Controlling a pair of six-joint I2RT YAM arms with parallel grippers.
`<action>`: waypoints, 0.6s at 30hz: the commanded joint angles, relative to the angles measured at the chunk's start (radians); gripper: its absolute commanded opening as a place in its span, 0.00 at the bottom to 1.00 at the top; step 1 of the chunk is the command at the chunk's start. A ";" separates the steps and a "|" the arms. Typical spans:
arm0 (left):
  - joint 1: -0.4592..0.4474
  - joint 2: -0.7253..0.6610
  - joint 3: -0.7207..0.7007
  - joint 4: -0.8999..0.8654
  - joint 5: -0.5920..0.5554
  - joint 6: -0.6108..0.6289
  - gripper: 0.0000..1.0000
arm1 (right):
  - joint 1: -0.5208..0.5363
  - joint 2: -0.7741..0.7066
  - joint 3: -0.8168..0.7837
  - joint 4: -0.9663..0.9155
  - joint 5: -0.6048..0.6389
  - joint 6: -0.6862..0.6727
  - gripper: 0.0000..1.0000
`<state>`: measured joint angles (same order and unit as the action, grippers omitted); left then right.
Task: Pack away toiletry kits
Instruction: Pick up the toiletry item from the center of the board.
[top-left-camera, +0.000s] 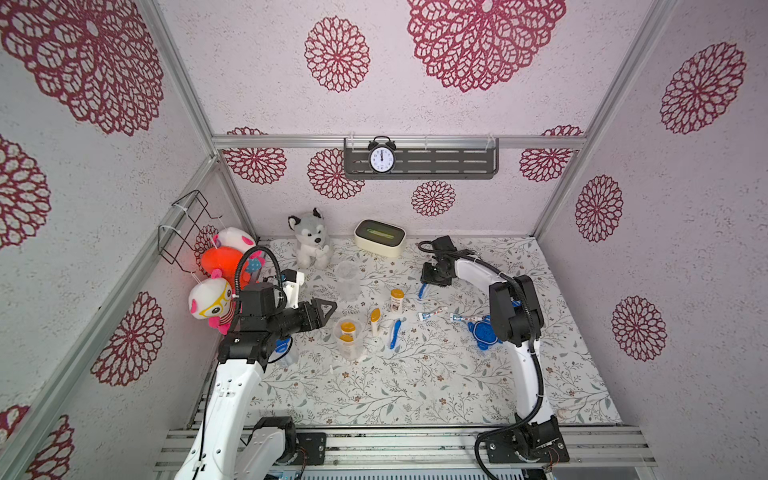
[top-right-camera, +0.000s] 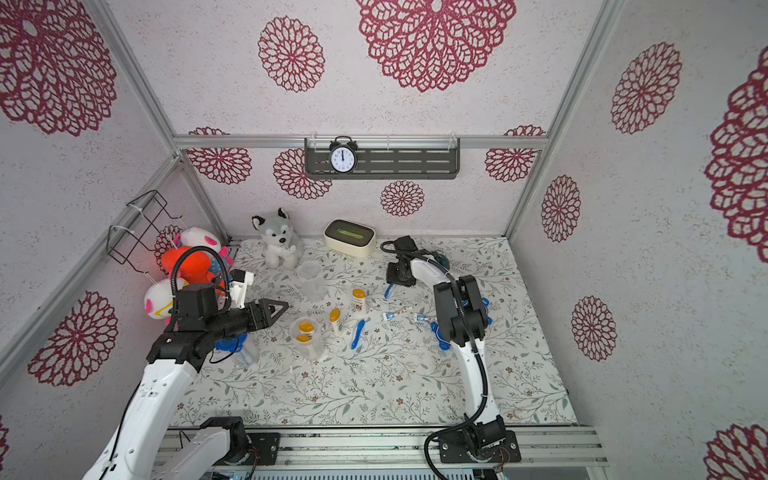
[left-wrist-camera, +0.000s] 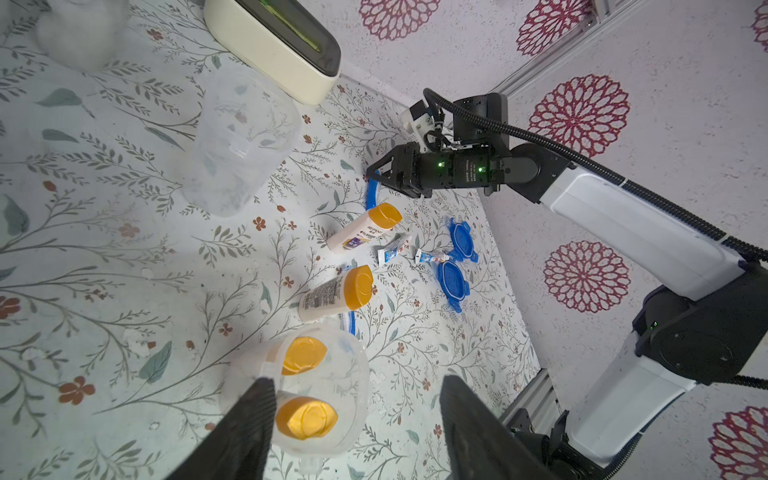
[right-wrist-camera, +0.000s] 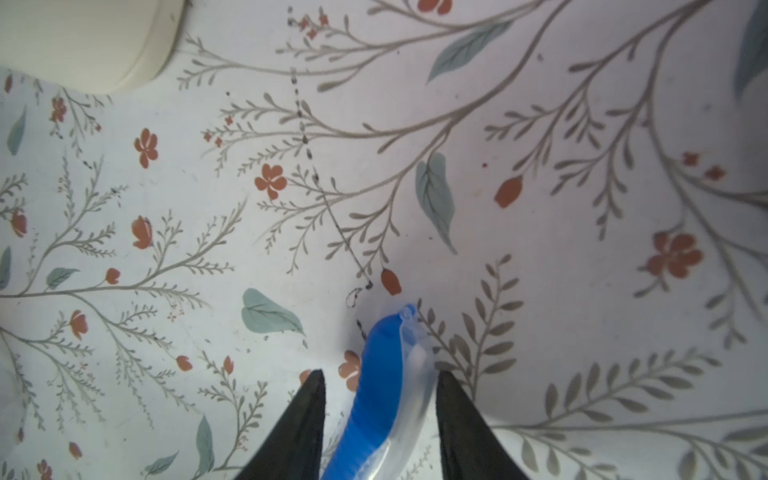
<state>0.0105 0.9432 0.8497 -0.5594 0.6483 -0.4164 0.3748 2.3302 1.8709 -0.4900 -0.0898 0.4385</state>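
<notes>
Blue toothbrush (top-left-camera: 422, 289), clear-wrapped, shows only its end in both top views; the right hand (right-wrist-camera: 380, 374) covers the rest, and the right wrist view cuts it off. That hand's jaws stand spread either side of it on the bench (top-left-camera: 415, 382), not pinching. Left hand (left-wrist-camera: 357, 381), spread and empty, hovers over a clear cup (left-wrist-camera: 351, 399) holding two bottles (left-wrist-camera: 305, 355).

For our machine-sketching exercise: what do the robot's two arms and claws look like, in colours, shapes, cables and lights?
The left arm and right arm share glossy white shells and blocky black joints. A ribbed black cable runs along each. The left claw and right claw have black, pointed triangular fingers. Green lights dot the right wrist.
</notes>
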 joint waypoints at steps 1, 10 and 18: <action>0.006 0.028 -0.001 0.005 0.000 0.004 0.67 | 0.010 -0.020 0.002 -0.051 0.045 -0.015 0.45; 0.006 0.029 0.005 -0.004 0.016 0.010 0.66 | 0.036 0.025 0.044 -0.105 0.134 -0.040 0.35; 0.006 0.025 0.005 -0.009 0.022 0.011 0.66 | 0.059 0.082 0.139 -0.185 0.219 -0.087 0.34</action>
<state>0.0113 0.9817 0.8501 -0.5648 0.6548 -0.4160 0.4255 2.3856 1.9774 -0.5934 0.0662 0.3828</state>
